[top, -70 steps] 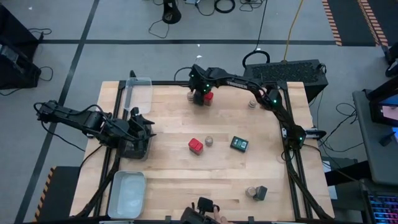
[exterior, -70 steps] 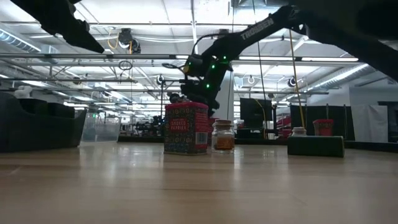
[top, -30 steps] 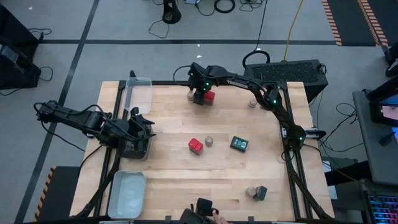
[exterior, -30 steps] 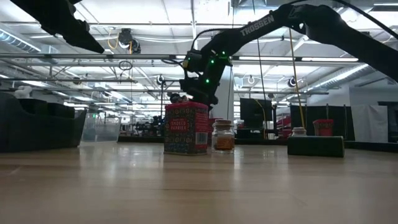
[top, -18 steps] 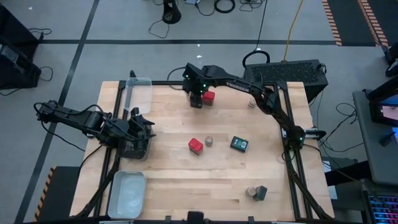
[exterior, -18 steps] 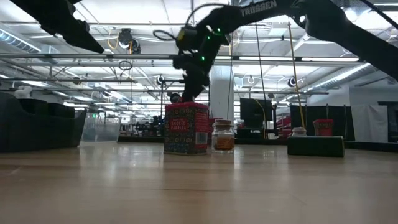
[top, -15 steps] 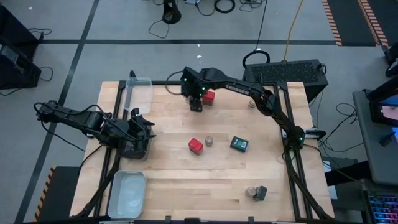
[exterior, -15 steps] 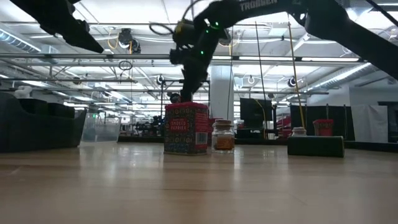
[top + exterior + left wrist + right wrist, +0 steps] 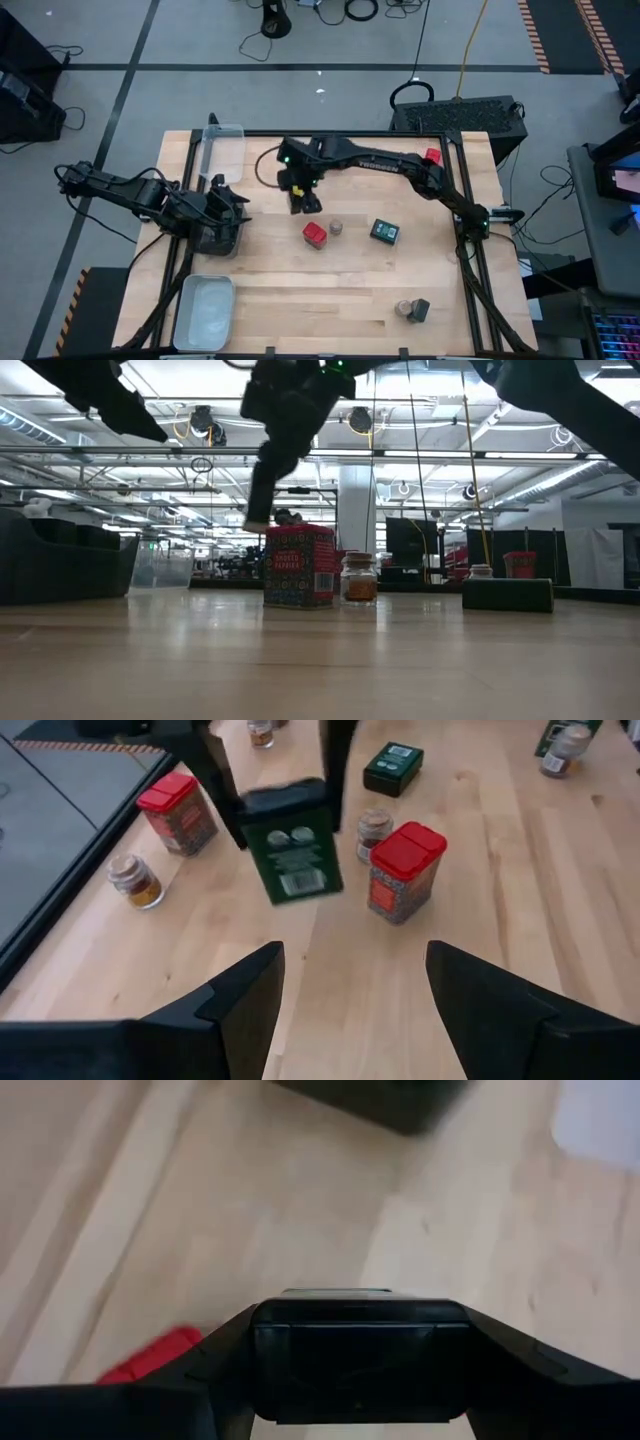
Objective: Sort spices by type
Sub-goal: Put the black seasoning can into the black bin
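My right gripper [image 9: 304, 197] hangs over the table's middle, left of the far centre, shut on a dark black-green tin [image 9: 292, 845]. Just near-right of it a red tin [image 9: 315, 234] and a tan-lidded jar [image 9: 337, 227] stand upright. A dark tin [image 9: 385, 231] lies flat on its side. Another jar [image 9: 404, 308] and a dark tin [image 9: 420, 309] sit by the near edge. Along the far edge the left wrist view shows a red tin [image 9: 178, 812] and a jar [image 9: 135, 880]. My left gripper [image 9: 352, 990] waits open at the table's left side. My right gripper pinches the dark tin between its two fingers at the black lid end [image 9: 285, 798], one finger [image 9: 215, 775] on each opposite side. The fingers come from above, pointing down. The tin hangs below them, slightly tilted and lifted clear of the table.
A clear tray [image 9: 222, 150] stands at the far left corner and a pale tray [image 9: 205, 312] at the near left corner. One more red tin [image 9: 432, 156] sits at the far right. Bare wood lies between my two grippers and across the near middle.
My right gripper has risen from beside the red tin at the far edge and swung toward the near edge and slightly left, carrying the dark tin clear of the table. The other containers have stayed in place.
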`<state>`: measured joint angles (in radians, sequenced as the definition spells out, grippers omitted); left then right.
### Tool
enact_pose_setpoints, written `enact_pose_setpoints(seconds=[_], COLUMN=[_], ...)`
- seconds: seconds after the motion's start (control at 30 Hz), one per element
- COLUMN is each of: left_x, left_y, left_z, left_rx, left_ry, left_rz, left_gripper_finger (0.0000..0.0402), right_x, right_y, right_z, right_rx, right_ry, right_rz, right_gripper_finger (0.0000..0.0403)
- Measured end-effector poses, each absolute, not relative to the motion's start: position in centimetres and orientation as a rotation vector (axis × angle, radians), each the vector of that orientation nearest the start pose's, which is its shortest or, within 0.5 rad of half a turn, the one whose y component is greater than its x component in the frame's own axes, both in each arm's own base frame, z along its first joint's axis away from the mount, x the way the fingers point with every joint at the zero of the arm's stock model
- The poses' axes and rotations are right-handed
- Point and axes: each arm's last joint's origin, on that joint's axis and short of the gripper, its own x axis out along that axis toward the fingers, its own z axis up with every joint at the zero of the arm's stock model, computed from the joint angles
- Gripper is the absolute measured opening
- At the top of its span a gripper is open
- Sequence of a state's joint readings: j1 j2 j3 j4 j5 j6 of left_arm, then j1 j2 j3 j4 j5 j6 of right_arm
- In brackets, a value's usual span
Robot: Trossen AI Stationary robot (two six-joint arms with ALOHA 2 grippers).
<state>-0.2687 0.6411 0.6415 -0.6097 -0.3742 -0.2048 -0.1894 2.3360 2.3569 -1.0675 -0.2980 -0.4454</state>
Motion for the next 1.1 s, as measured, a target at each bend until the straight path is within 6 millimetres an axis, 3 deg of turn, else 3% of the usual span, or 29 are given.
enact_pose_setpoints(seconds=[0.33,0.73,0.9,1.1], left_x=[13.0,13.7,14.2,14.5], left_y=[-2.8,-3.4,-3.9,-4.2], left_z=[26.8,25.8,24.6,24.3], left_rx=[-0.090,-0.126,-0.156,-0.185], left_ry=[0.572,0.527,0.492,0.448], left_rz=[0.074,-0.079,-0.188,-0.295], left_gripper_finger=[0.0251,0.0251,0.0251,0.0251], right_x=[49.5,50.2,50.6,50.9], right_y=[-3.2,3.6,5.0,5.1], right_z=[27.9,30.0,30.5,30.8], right_rx=[-0.272,-0.488,-0.549,-0.565], right_ry=[0.859,0.629,0.541,0.498], right_rz=[0.576,0.709,0.715,0.701], right_gripper_finger=[0.0249,0.0249,0.0249,0.0249])
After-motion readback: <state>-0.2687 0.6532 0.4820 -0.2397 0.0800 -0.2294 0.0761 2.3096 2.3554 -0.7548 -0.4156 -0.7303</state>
